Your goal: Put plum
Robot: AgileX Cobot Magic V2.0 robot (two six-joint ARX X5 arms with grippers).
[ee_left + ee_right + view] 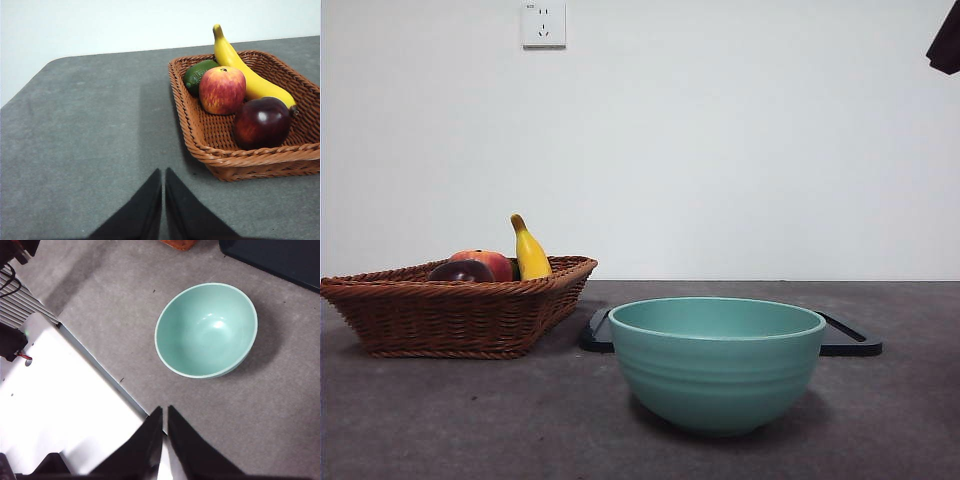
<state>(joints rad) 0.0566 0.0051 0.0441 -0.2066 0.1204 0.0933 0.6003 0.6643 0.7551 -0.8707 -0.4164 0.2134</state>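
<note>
Front view: the plum (461, 270) is lying in the wicker basket (450, 315) beside a banana (529, 253); left wrist view: the left pincer (163, 176) is hovering clenched, near the basket; right wrist view: the right pincer (164, 413) is hanging clenched above the table (280, 405), near the teal bowl (206, 330).

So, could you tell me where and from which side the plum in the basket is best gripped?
Probably from above, jaws across the widest part of the plum. It sits low against the near wall of the wicker basket, with the banana and red-orange fruit close behind, so only its round top is free. The left gripper is nearest, jaws shut.
</note>
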